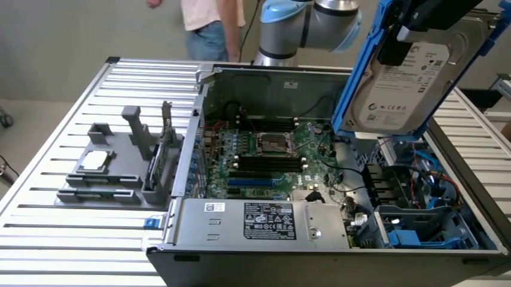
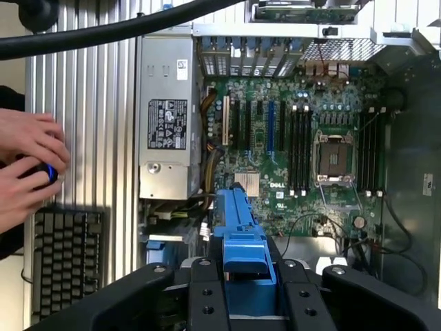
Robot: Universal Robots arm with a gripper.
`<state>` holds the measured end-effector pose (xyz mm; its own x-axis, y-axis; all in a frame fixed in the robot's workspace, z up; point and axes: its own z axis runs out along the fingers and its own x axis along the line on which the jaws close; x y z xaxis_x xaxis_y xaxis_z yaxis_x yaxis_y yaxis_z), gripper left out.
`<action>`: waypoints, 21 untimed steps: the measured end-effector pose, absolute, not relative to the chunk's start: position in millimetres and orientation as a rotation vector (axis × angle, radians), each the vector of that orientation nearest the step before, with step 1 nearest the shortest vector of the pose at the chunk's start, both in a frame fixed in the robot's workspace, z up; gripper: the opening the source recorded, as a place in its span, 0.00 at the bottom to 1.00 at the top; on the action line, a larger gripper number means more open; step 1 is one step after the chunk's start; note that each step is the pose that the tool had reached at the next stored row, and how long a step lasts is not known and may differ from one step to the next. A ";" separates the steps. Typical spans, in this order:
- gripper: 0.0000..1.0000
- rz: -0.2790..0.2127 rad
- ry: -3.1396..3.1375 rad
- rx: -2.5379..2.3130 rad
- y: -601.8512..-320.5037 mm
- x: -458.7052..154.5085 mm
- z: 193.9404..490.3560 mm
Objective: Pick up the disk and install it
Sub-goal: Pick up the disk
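The disk (image 1: pixel 407 78), a silver hard drive with a white label in a blue plastic carrier, hangs on edge in the air above the right side of the open computer case (image 1: pixel 200 137). My gripper (image 1: pixel 419 27) is shut on its upper end. In the wrist view the blue carrier (image 2: pixel 238 227) runs out from between my black fingers (image 2: pixel 207 296), over the case interior. Below the disk, at the exterior view's lower right, lies the drive bay (image 1: pixel 415 221) with blue plastic parts and cables.
The motherboard (image 1: pixel 271 149) fills the case floor, with the grey power supply (image 1: pixel 264 221) at the near wall. A grey fixture (image 1: pixel 96 173) holding a small silver chip sits on the slatted table. A person (image 1: pixel 212 24) stands behind; hands (image 2: pixel 27 165) rest near a keyboard (image 2: pixel 65 255).
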<state>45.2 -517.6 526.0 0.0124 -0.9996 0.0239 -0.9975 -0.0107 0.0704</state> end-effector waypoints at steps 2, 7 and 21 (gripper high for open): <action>0.33 -0.054 -2.160 2.185 -519.0 45.9 526.0; 0.33 -0.054 -2.160 2.184 -519.0 45.9 526.1; 0.33 -0.054 -2.160 2.184 -519.1 45.9 526.0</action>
